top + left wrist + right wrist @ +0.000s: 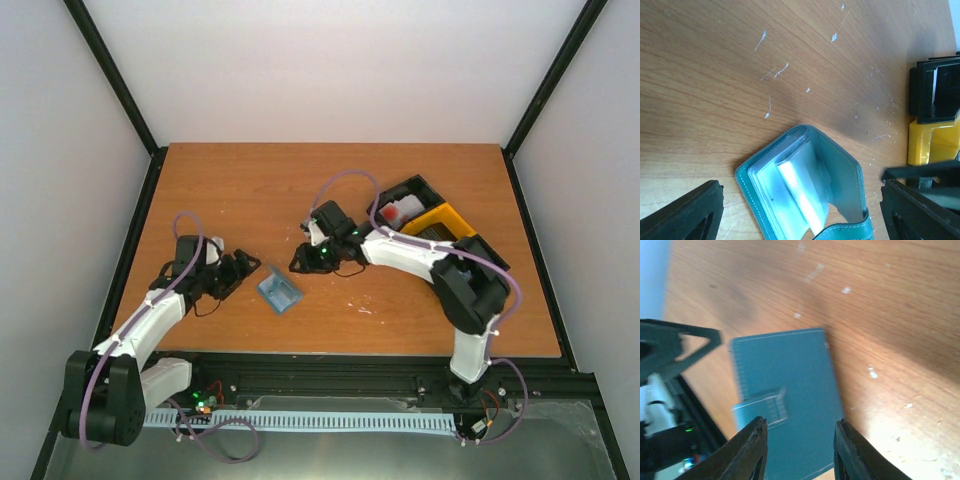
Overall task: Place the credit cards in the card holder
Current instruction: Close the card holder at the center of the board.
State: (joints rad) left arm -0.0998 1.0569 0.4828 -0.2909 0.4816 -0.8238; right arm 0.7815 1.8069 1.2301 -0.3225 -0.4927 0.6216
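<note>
Overhead view: card holder [280, 292] sits on the worktop [250, 190], about 8 o'clock of worktop centre, near the front edge. It stands partly open like a book.

Left hand [235, 272] is at 10 o'clock of the card holder, just beside it. In the left wrist view, the left hand [800, 186] has its fingers [690, 212] spread wide. The open card holder [805, 190] lies between them with its clear inner pockets showing, and neither finger touches it.

Right hand [320, 258] is at 2 o'clock of the card holder, near it but apart. The right wrist view is blurred. There the right hand [800, 440] has its fingers [752, 450] partly spread with nothing pinched. The card holder's teal outer cover [785, 390] and snap tab [762, 407] lie beyond the fingers.

Credit cards [393, 212], showing red and white, lie in the far black compartment of the black-and-yellow tray [445, 222]. The tray is at 2 o'clock of worktop centre, well apart from the card holder. How many cards there are cannot be told.
</note>
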